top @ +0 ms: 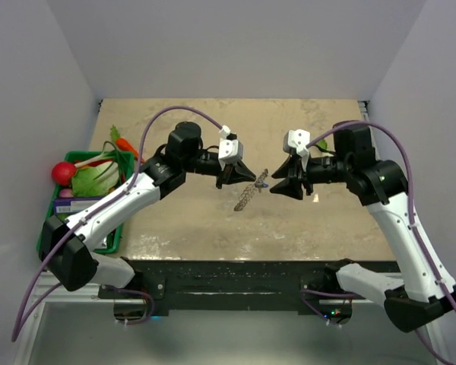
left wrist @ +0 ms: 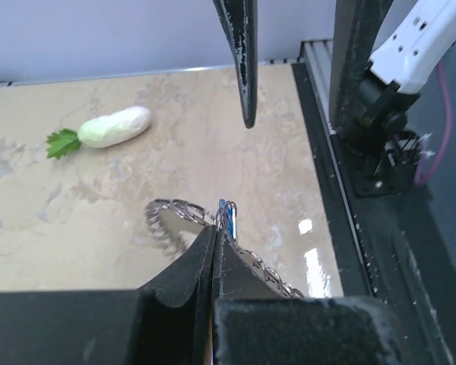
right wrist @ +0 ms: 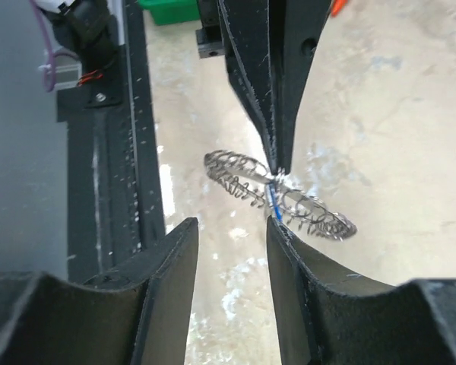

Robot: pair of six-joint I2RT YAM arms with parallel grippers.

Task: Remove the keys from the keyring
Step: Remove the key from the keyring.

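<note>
My left arm [top: 129, 199] reaches up from its base at seven o'clock, with the wrist turned so the jaws point toward three o'clock. They are pinched tight on the blue-headed key [left wrist: 226, 215]. My right arm [top: 406, 220] rises from five o'clock and bends toward nine o'clock. Its jaws are parted and empty, their tips just beside my left ones.

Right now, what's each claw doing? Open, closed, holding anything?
Left claw: closed, pinching the blue-headed key on the keyring.
Right claw: open, holding nothing.
</note>
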